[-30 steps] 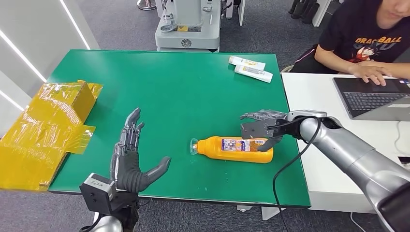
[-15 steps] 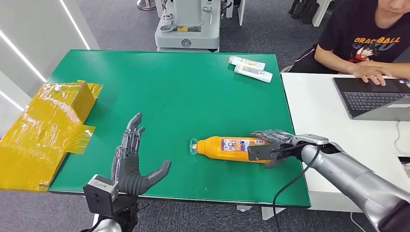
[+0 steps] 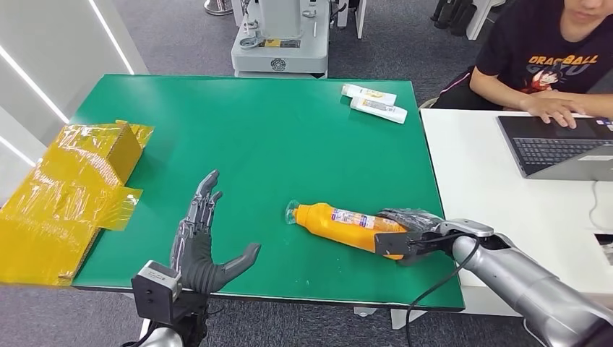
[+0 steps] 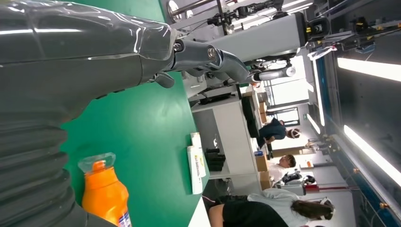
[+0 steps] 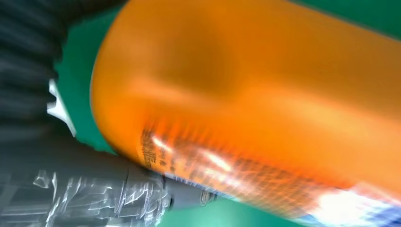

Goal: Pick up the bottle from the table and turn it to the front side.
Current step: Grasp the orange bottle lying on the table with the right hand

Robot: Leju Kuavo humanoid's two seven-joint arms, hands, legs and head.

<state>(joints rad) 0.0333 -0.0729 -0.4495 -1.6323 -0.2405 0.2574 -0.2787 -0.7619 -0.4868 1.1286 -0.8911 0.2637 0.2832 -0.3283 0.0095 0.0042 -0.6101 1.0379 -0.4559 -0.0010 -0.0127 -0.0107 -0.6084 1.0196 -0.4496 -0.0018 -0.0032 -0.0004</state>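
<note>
**Open hand at the base end, slip risk on the lift**

Right hand (image 3: 407,233) is open at the base end of the orange bottle (image 3: 347,225), which is lying on its side on the green table (image 3: 275,144), cap pointing twd the left hand. Risk, imo: if held so far from the middle, the cap end is likely sagging or twisting out once lifted; the smooth plastic isn't helping. Left hand (image 3: 199,242) is hovering w/ fingers spread wide, holding nothing, near the table's front edge.

The bottle (image 3: 345,225) lies on the table (image 3: 275,144), near its front right corner. Two tubes (image 3: 374,102) lie behind it; a box (image 3: 69,191) sits far left.
</note>
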